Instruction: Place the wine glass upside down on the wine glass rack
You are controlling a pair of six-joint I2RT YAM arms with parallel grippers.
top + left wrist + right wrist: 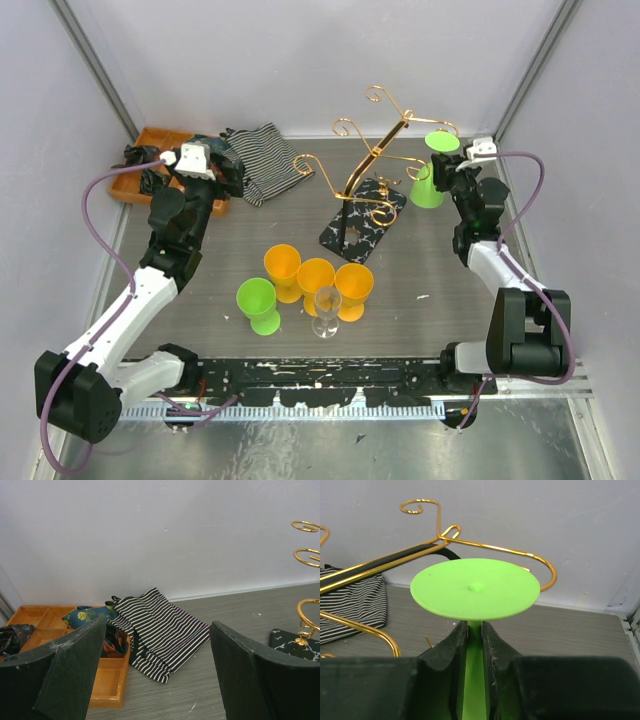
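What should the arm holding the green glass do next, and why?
Probably ease the green glass forward to the nearest gold rack arm. The right fingers are shut on its stem, it is already upside down with the foot on top, and that curled arm sits just behind, not yet carrying the foot.

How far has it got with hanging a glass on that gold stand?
Done: the right gripper clamps the green glass by its stem, foot up. In hand: the glass sits level with a curled arm of the gold rack, not yet hooked. Left: slide it on and release. The left gripper is open, empty.
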